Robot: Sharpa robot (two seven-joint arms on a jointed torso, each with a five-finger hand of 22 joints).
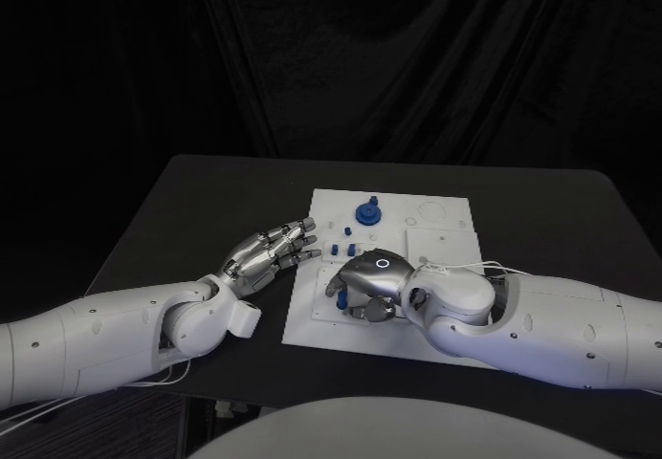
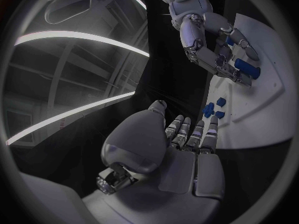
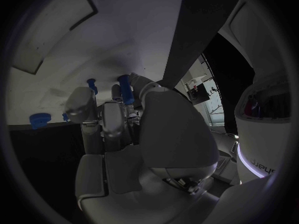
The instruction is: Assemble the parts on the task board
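white task board (image 1: pixel 439 218), blue parts (image 1: pixel 368 211), black table (image 1: pixel 207 206)

Black table (image 1: pixel 193 206), matte, with rounded corners, wider than deep. Behind it, dark curtain (image 1: pixel 414 76) hanging in vertical folds across the whole background. Below the table's near left edge, strip of dark floor (image 1: pixel 131 426).

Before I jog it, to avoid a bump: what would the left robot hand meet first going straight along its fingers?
Probably the small blue parts at the task board's left edge, just beyond the left robot hand; height unclear.
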